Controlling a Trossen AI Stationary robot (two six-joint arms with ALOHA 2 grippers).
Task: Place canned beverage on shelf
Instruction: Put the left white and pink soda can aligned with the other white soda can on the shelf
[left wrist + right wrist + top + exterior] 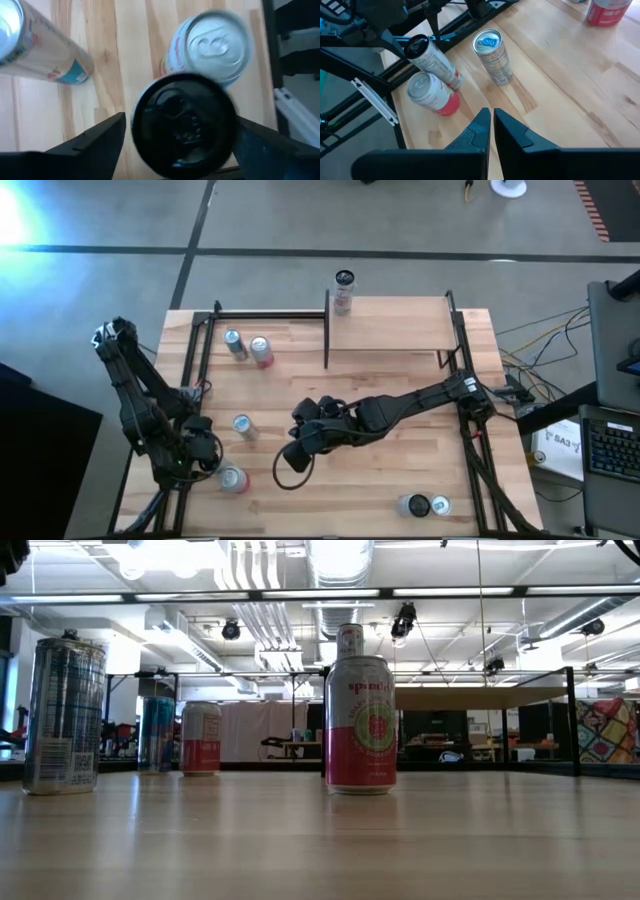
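While your left claw [179, 131] hangs over the table's near left corner, its fingers [95, 142] stand wide on either side of the black-topped can [431, 61] but do not pinch it yet. The can leans, its dark lid [182, 125] turned up toward the wrist. You have a red can [434, 96] with a silver top just beside it, upright on the table [390, 475] at the near left edge. A little farther in from there, a blue-topped can [492, 55] also stands upright. Your right claw [491, 114] is over the middle of the table with its two fingers pressed together and nothing between them. It points toward the left arm's cans. Look to the far right for the shelf [395, 328], the pale panel in its black rod frame. One tall can [344, 290] already stands at its far left corner, well apart from the one between your left fingers. Two more cans [248, 348] stand close together on the far left of the table. A further pair [425, 505] sits at the near right edge. From table height, you see a pink can [360, 725] upright in the centre and a tall silver can [64, 715] at the left of that view.
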